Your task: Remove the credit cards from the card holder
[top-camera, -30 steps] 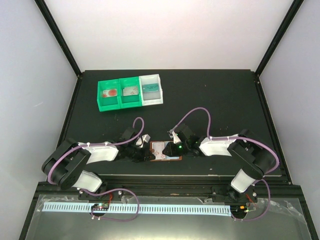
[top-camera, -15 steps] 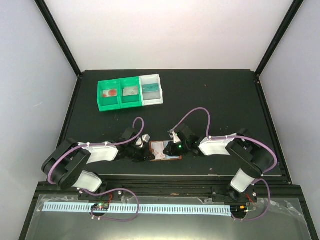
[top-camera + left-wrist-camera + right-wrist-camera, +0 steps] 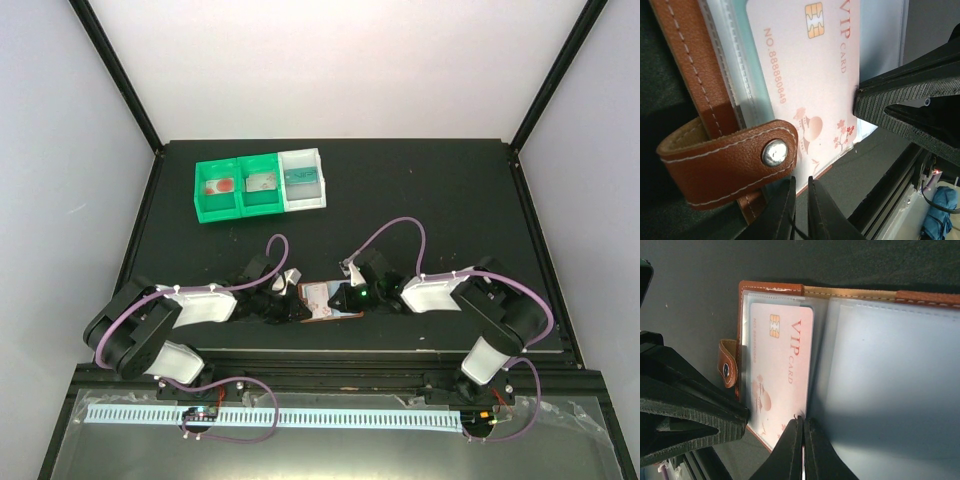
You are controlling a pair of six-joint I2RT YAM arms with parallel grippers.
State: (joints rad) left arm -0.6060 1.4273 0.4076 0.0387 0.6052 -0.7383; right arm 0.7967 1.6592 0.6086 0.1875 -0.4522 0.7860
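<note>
Right wrist: right gripper (image 3: 803, 423) shut at near edge of credit card (image 3: 780, 365), long axis straight ahead; left gripper (image 3: 801, 184) near-closed at card holder (image 3: 692, 75).

The black bench (image 3: 440, 200) carries two green bins (image 3: 238, 187) and a white bin (image 3: 302, 178) in a touching row toward its far left corner. An open brown card holder (image 3: 325, 300) lies flat near the middle of the near edge.
</note>
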